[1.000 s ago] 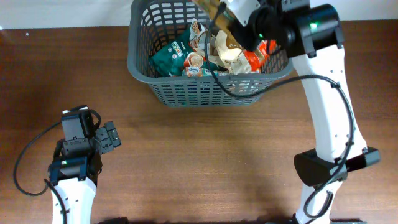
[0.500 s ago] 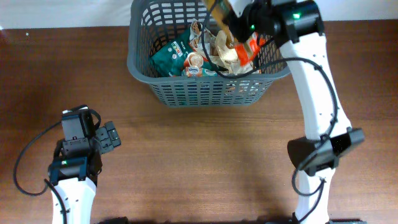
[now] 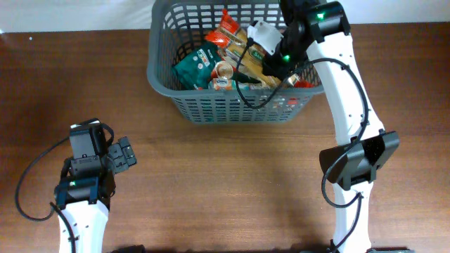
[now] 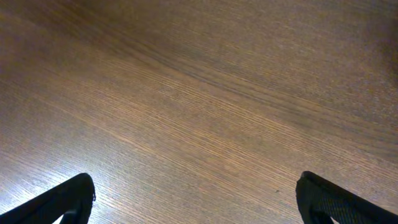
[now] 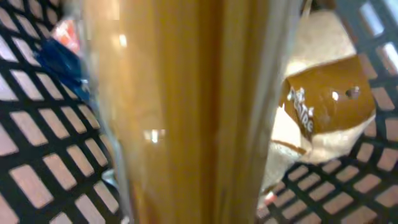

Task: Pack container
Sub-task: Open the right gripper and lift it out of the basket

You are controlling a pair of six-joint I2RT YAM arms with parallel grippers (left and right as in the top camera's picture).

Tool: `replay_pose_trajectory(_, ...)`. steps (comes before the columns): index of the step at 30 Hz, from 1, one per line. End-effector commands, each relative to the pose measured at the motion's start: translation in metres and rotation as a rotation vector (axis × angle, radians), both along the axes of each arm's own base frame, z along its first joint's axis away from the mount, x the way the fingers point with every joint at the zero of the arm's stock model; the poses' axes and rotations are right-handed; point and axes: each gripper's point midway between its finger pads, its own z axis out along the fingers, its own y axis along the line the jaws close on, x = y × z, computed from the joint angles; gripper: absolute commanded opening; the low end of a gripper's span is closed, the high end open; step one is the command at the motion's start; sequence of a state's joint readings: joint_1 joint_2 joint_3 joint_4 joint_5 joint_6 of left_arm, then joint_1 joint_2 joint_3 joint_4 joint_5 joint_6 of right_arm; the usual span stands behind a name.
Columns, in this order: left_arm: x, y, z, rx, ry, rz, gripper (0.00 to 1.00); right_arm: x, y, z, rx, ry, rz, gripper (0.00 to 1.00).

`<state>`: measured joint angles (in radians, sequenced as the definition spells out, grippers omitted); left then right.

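Right tool [image 3: 275, 57] hangs inside the container [image 3: 211, 109]. A glossy golden packet [image 5: 186, 112] fills its camera and hides the fingers, so I can't tell the grip. Dark slotted lattice walls sit close on both sides. Left tool [image 4: 196, 202] gapes wide, holding nothing, over the wood-grain counter [image 4: 205, 93], well apart from the container.
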<state>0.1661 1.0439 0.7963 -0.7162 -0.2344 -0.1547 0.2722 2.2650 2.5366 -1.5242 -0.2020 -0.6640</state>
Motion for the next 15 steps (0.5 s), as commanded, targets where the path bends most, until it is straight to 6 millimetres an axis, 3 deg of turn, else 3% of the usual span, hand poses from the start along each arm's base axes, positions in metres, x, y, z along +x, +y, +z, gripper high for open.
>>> replay_pose_trajectory(1, -0.001, 0.000, -0.002, -0.014, -0.001, 0.008, 0.99, -0.001, -0.019, 0.029, -0.048, -0.079, -0.028, 0.99)
replay_pose_trajectory(11, 0.000, 0.000, -0.002, -0.014, -0.001, 0.008, 0.99, 0.008, -0.014, 0.035, -0.004, -0.108, -0.088, 0.99)
replay_pose_trajectory(15, 0.001, 0.000, 0.000, -0.012, -0.010, 0.008, 0.99, 0.020, -0.001, 0.065, 0.117, -0.176, -0.160, 0.99)
